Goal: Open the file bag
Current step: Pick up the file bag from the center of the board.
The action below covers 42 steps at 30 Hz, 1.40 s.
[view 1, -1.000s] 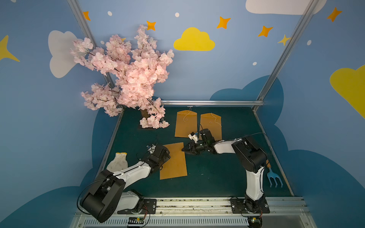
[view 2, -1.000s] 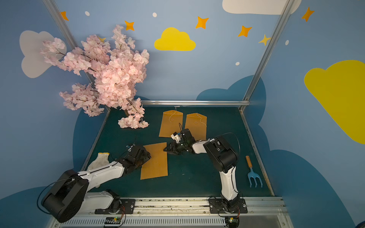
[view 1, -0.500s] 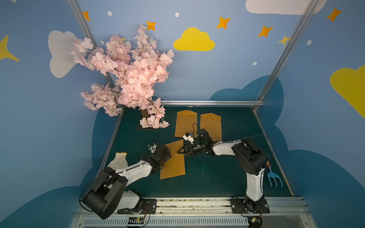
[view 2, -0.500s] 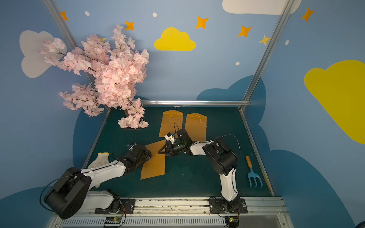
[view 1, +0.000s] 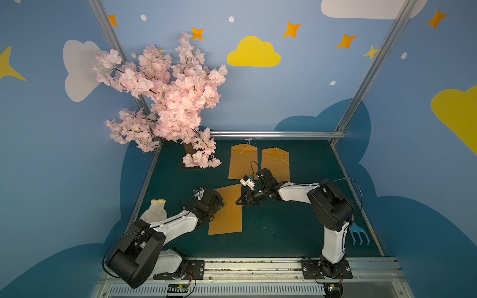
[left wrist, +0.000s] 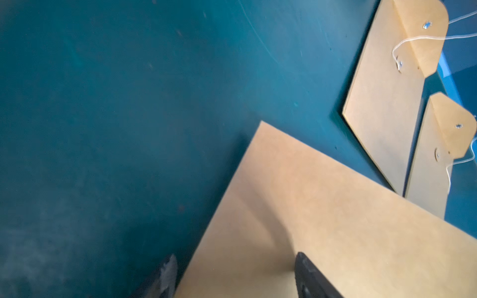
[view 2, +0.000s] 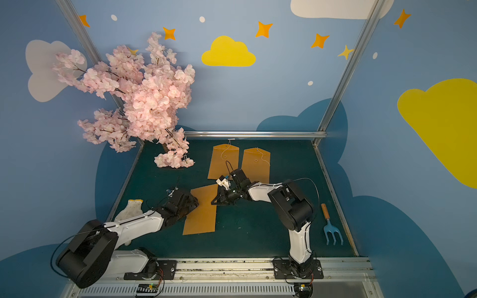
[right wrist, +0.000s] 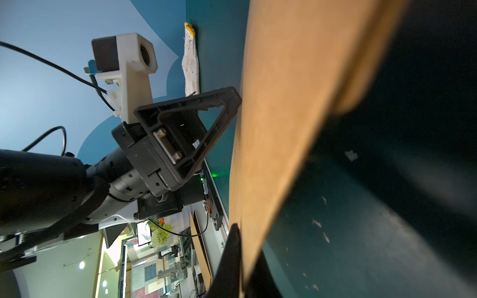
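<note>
- The right gripper (view 1: 240, 202) is clamped shut on the file bag (view 1: 226, 214), at the long edge on its own side near the far corner. In the right wrist view the brown sheet (right wrist: 284, 129) runs between its two dark fingers.
- The left gripper (left wrist: 233, 273) has its jaws apart and straddles the bag's opposite long edge. One finger (left wrist: 167, 273) is over the green mat (left wrist: 103, 129) and the other (left wrist: 309, 278) is over the brown paper.
- The file bag lies mid-mat between the two arms in both top views (view 2: 202, 216), with its long sides running front to back at a slight angle.
- I cannot tell whether the gripped edge is lifted off the mat.
- Two more brown envelopes (view 1: 242, 162) (view 1: 275, 162) lie side by side at the back of the mat, with their flaps at the far end and white strings trailing loose.
- A cherry blossom tree (view 1: 170, 103) stands in the back left corner.
- A white glove (view 1: 154, 210) lies at the mat's left border, and a blue hand fork (view 1: 358, 233) lies at its right border.
</note>
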Available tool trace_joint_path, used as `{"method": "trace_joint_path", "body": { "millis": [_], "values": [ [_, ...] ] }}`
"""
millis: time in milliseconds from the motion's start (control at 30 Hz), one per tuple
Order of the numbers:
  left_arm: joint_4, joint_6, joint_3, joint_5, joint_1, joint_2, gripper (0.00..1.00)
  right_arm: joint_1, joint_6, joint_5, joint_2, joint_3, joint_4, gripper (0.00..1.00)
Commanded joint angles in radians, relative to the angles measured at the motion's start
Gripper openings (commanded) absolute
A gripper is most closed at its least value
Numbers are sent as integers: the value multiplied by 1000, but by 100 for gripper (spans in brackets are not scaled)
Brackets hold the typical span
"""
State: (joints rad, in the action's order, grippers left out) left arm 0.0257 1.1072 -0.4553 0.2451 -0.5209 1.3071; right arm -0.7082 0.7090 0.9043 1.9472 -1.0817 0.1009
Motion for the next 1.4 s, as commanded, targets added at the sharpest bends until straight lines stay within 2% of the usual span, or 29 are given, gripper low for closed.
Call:
{"method": "trace_joint_path", "body": {
  "millis": [0, 267, 300, 400, 533, 733, 800, 1067, 1300, 1367],
  "values": [
    [-176, 1, 31, -129, -16, -46, 74, 7, -78, -6, -42, -32, -74, 1],
    [-194, -53, 73, -180, 37, -262, 76, 58, -167, 40, -119, -61, -174, 0],
    [-194, -64, 75, -197, 47, -284, 83, 71, -178, 56, -137, -61, -188, 0],
    [-179, -90, 74, -241, 66, -334, 85, 112, -226, 97, -192, -64, -253, 0],
    [-108, -111, 69, -313, 89, -364, 86, 157, -314, 132, -265, -80, -378, 0],
    [116, -126, 70, -470, 132, -335, 91, 188, -395, 156, -330, -100, -501, 0],
    [175, -121, 59, -523, 137, -307, 90, 190, -415, 150, -336, -111, -531, 0],
    [363, -92, 44, -618, 140, -251, 85, 198, -418, 183, -346, -138, -544, 0],
    [458, -70, 41, -681, 139, -237, 69, 213, -436, 188, -340, -173, -578, 0],
    [485, -59, 44, -698, 139, -225, 61, 217, -436, 175, -337, -180, -580, 0]
  ]
}}
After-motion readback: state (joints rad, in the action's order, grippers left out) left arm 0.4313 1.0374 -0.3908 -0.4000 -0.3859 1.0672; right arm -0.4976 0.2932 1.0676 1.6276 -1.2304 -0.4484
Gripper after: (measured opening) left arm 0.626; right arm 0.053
